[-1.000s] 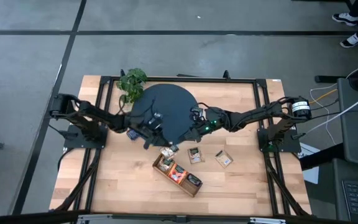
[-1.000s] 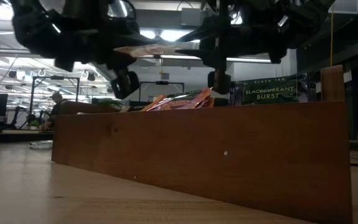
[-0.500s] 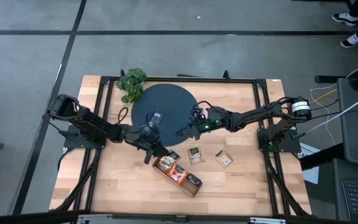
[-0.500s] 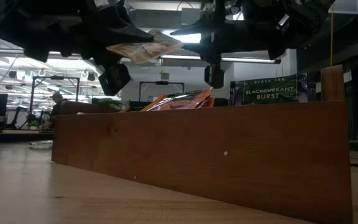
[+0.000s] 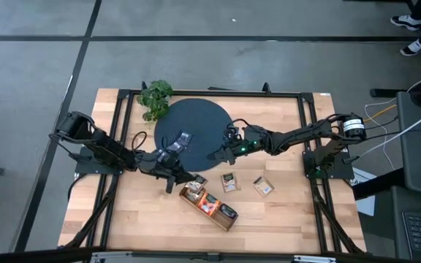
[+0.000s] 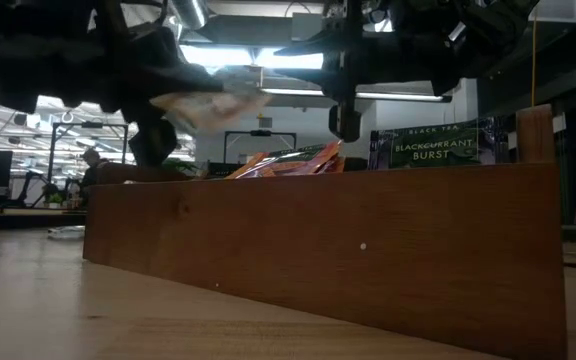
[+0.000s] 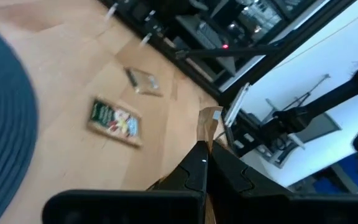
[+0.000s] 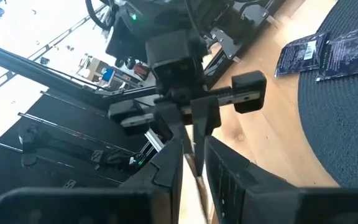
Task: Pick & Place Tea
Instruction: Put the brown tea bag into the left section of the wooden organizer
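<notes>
My left gripper [image 5: 188, 177] reaches in from the table's left and is shut on a beige tea sachet [image 5: 196, 179], just beyond the left end of the wooden tray [image 5: 209, 206]. In the low view that sachet [image 6: 213, 100] hangs above the tray's wall [image 6: 318, 240]. My right gripper [image 5: 216, 155] is over the near right rim of the dark round mat [image 5: 196, 124], part open and empty. Orange sachets [image 6: 293, 160] and a dark one [image 6: 430, 148] stand in the tray. Two dark sachets [image 5: 183, 139] lie on the mat. My left gripper pinches one edge of the beige sachet [image 7: 209, 134] between its two fingers [image 7: 191, 171]. It comes nearly level from the table's left. The sachet sticks out beyond the fingertips, lifted clear of table and tray. My right gripper holds nothing between its fingers [image 8: 169, 168]. It comes nearly level from the table's right. It is clear of the mat.
Two sachets [image 5: 229, 182] [image 5: 263, 186] lie flat on the wood to the right of the tray. A leafy plant [image 5: 154, 97] stands at the mat's far left. A black frame [image 5: 210, 93] runs around the table's far edge and sides.
My left gripper has swung toward the table's near edge and sunk a little, turning at the wrist, with the beige sachet still in its fingers. The sachet now hangs lower, above the tray's left end. My right arm has stayed in place.
</notes>
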